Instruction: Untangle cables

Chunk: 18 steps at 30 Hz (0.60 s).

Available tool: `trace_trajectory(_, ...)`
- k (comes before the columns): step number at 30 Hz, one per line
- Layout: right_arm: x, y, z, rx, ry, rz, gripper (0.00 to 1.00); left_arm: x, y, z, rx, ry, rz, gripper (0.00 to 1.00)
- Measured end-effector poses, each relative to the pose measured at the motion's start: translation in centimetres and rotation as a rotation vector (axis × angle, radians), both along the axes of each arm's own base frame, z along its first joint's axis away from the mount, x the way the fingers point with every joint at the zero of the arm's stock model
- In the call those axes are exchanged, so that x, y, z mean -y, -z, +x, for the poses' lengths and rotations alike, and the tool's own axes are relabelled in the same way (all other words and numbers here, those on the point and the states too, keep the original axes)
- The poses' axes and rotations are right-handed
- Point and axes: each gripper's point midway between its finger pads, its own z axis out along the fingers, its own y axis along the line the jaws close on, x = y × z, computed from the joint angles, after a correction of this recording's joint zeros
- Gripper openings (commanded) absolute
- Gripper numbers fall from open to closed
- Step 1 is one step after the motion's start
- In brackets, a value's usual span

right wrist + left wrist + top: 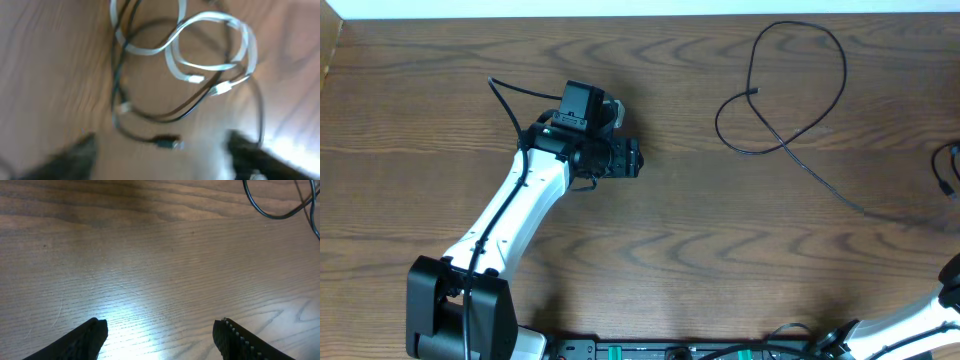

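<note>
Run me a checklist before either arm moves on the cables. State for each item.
1. Left gripper jaws open, nothing between them: ok.
2. Left gripper at a cable: not ok. It is over bare table, and the looped black cable lies apart to its right.
3. Right gripper jaws open: ok, fingers stand apart.
4. Right gripper over the tangle: ok. The white cable and a black strand cross in front of it.
5. Right wrist view sharp enough to choose a strand: not ok, blurred.
6. Which strand lies on top at the crossings: cannot tell.
</note>
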Motion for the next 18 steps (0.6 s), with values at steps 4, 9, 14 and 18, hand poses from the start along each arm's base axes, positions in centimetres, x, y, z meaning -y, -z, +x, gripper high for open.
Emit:
trace_trajectory(4,-4.3,0.5,2.4,0.058,-0.13,0.136,0.99,0.0,0.0,0.0,-0.002,0.0,0.001,0.73)
trace_trajectory(9,-16.0,0.2,8.1,0.081,-0.663,0.206,0.99,0.0,0.0,-0.1,-0.002,0.0,0.001,0.73)
trace_trajectory(14,-28.0,1.5,10.7,0.01,-1.206,0.112,0.99,0.0,0.0,-0.1,-0.001,0.003,0.002,0.74)
trace_trajectory(18,-35.2,3.6,10.8,-0.075,-1.499,-0.002,0.99,0.0,0.0,-0.1,-0.001,0.003,0.002,0.74)
